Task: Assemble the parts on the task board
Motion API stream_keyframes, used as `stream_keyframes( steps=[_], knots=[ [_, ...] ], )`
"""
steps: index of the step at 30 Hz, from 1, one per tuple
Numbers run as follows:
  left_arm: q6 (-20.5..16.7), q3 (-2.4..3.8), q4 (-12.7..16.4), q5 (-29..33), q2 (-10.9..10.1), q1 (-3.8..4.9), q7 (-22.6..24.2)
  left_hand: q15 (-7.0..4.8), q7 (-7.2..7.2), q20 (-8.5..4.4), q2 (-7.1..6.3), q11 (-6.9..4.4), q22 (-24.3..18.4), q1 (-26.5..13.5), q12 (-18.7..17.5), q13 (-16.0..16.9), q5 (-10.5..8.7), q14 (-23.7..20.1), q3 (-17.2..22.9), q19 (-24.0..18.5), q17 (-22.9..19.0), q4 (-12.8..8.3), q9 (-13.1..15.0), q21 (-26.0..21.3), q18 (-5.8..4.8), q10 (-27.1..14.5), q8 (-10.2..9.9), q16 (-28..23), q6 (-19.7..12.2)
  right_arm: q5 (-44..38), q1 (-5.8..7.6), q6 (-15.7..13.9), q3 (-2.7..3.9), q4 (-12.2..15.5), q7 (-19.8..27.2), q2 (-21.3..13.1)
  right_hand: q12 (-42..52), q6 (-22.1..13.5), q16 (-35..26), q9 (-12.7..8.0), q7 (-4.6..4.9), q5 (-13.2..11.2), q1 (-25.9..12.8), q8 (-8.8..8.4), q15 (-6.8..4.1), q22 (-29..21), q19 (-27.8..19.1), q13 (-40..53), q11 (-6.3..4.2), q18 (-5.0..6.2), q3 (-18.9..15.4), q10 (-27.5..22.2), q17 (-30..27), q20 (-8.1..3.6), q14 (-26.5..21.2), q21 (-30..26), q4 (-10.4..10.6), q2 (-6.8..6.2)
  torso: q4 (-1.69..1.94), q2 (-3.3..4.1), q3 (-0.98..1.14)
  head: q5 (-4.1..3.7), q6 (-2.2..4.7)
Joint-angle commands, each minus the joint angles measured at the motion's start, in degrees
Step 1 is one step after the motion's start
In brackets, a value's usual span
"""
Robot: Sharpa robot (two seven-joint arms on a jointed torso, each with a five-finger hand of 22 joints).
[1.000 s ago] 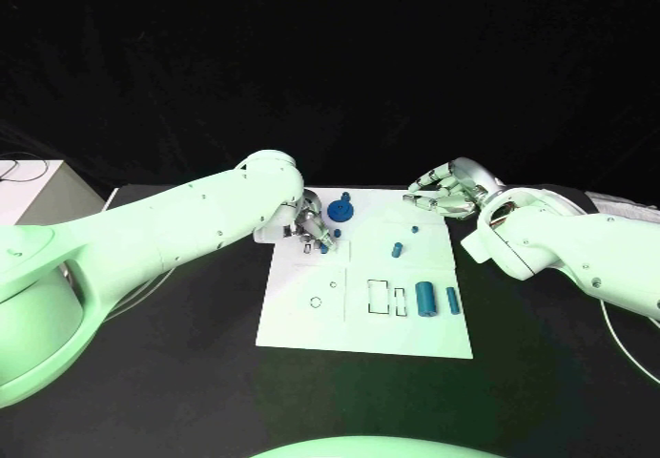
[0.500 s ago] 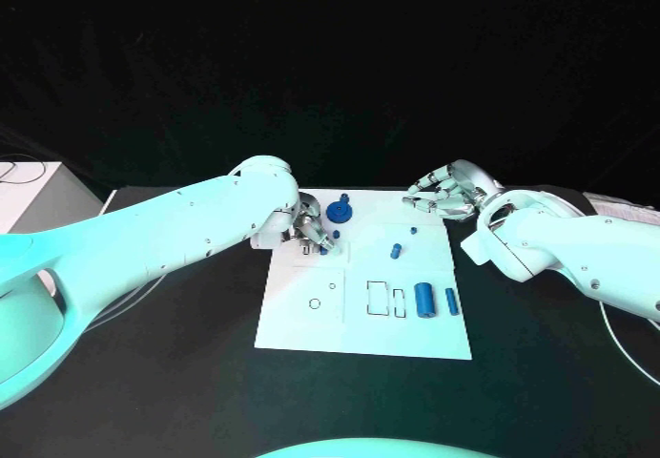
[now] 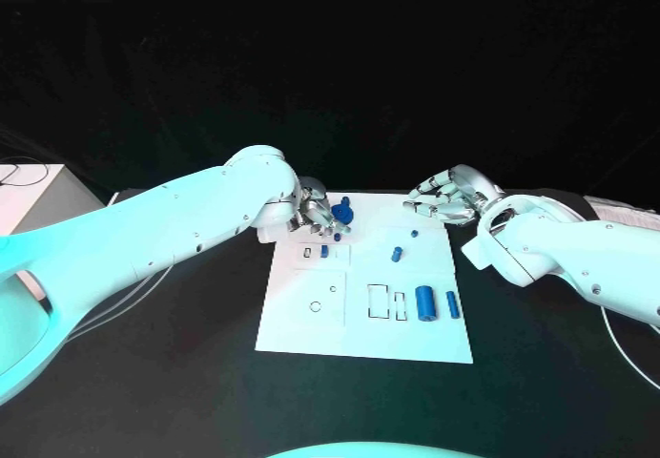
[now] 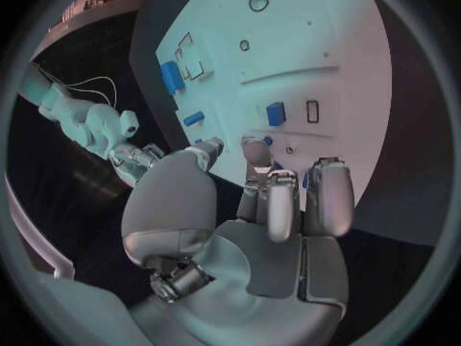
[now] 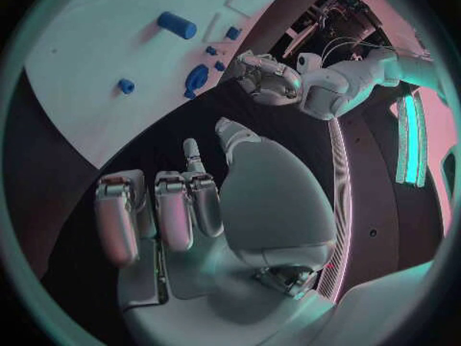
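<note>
Left hand (image 3: 314, 215) over far-left corner of task board (image 3: 310, 329), fingers loosely curled and apart, nothing seen held between them; left wrist view (image 4: 254, 207) confirms fingertips hovering just above board edge, no part pinched. Right hand (image 3: 443, 198) off far-right corner of board, above black table (image 3: 179, 382), fingers curled, holding nothing; same in right wrist view (image 5: 207, 207).

Part positions relative to hands:
- round blue gear-like part (image 3: 342, 211) just beside left hand's fingertips, on thumb side, near far edge of board; contact unclear
- small blue block (image 3: 323, 252) just below left hand, nearer robot, beside an outlined slot
- small blue peg (image 3: 414, 230) and short blue cylinder (image 3: 396, 253) between the two hands, closer to right hand, nearer robot than it
- large blue cylinder (image 3: 426, 301) and thin blue pin (image 3: 451, 303) side by side, well apart from both hands, on near-right part of board beside empty rectangular outlines (image 3: 386, 301)

Board flat, centred on table
</note>
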Motion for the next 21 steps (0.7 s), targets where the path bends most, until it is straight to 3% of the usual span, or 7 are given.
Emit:
stream_keyframes(
  steps=[1,5,7,11,16,21],
  knots=[
    [-1.86,0.77,0.89,1.85,-0.56,0.02,0.96,0.46,0.27,0.12,0.1,0.29,-0.98,1.27,-0.81,-1.17,0.31,5.27,-0.66,-1.01,12.72,0.0,0.02,-0.79,0.73,-1.19,-0.67,-0.71,-0.86,-0.41,-0.07,0.58,0.02,0.14,0.6,-0.13,-0.35,-0.35,-0.31,0.0,-0.12,0.18,-0.48,0.3,0.41,14.25,5.39,13.86,0.37,-0.5,0.32,4.48,10.0,0.46,4.89,-0.38,0.07,0.05,0.03,0.04,-0.01,-0.05,0.2],
    [-1.88,1.87,1.14,1.85,-1.56,0.04,1.06,1.29,1.33,0.74,0.99,1.24,-3.55,3.58,-2.21,-3.98,0.58,4.27,-0.84,-2.86,10.18,-0.03,-0.88,-2.36,1.28,-4.18,-2.69,-2.31,-2.84,-0.4,-0.09,0.51,0.02,0.19,0.59,-0.31,-0.35,-0.35,-0.31,0.0,-0.12,0.18,-0.48,0.3,0.41,14.25,5.39,13.86,0.37,-0.5,0.32,4.48,10.0,0.46,4.89,-0.38,0.07,0.05,0.05,0.03,0.05,-0.07,0.38],
    [-2.8,2.21,0.7,2.04,-1.94,0.06,1.27,2.18,2.47,1.42,1.56,2.22,-6.3,5.52,-3.51,-6.17,0.61,3.22,0.1,-4.82,7.83,-0.02,-2.92,-4.07,1.87,-6.9,-5.32,-3.82,-4.45,-0.4,-0.09,0.45,0.02,0.21,0.6,-0.41,-0.32,-0.36,-0.3,0.01,-0.13,0.27,-0.55,0.35,0.41,14.28,5.41,13.89,0.37,-0.51,0.37,4.51,10.03,0.46,4.89,-0.35,0.1,0.09,0.08,-0.02,0.07,-0.11,0.65],
    [-6.09,2.52,-0.62,3.22,-2.37,0.08,2.17,3.43,4.04,2.61,1.27,3.67,-10.96,9.3,-4.91,-6.91,0.78,1.02,1.82,-8.1,3.56,-0.31,-6.33,-7.16,2.86,-10.14,-8.54,-6.62,-6.07,-0.4,-0.1,0.18,0.02,0.25,0.73,-0.54,-0.43,-0.36,-0.34,0.01,-0.13,0.28,-0.54,0.35,0.4,14.25,5.39,13.8,0.37,-0.5,0.38,4.42,9.93,0.46,4.87,-0.38,0.09,0.09,0.05,0.12,0.01,-0.12,1.11],
    [-11.57,2.67,-4.47,4.18,-2.18,0.13,5.14,4.25,5.18,3.32,0.4,4.62,-11.41,11.39,-6.23,-7.76,0.77,0.5,2.71,-8.34,2.69,-0.21,-9.06,-7.69,2.94,-11.91,-10.8,-7.12,-7.91,-0.19,-0.1,-0.58,0.02,0.2,1.41,-0.66,-1.62,-0.41,-0.54,0.0,-0.13,0.41,-0.41,0.37,0.4,13.75,5.02,12.89,0.36,-0.3,0.5,3.38,9.35,0.45,4.73,-1.11,0.0,0.1,-0.05,0.15,0.01,0.09,2.07],
    [-13.24,2.69,-8.18,4.44,-1.3,0.17,6.44,4.91,6.07,3.91,-0.4,5.38,-11.4,11.53,-6.63,-8.3,0.7,0.32,2.58,-8.23,2.28,0.05,-11.97,-7.82,2.94,-11.9,-12.59,-7.22,-8.48,0.11,-0.1,-1.32,0.02,0.13,2.12,-0.73,-3.68,-0.7,-1.24,-0.02,-0.13,0.72,-0.19,0.44,0.33,12.55,4.14,11.31,0.32,0.17,0.92,1.63,7.6,0.4,4.25,-2.9,-0.09,-0.01,-0.14,0.23,-0.02,0.07,2.52]
  ],
)
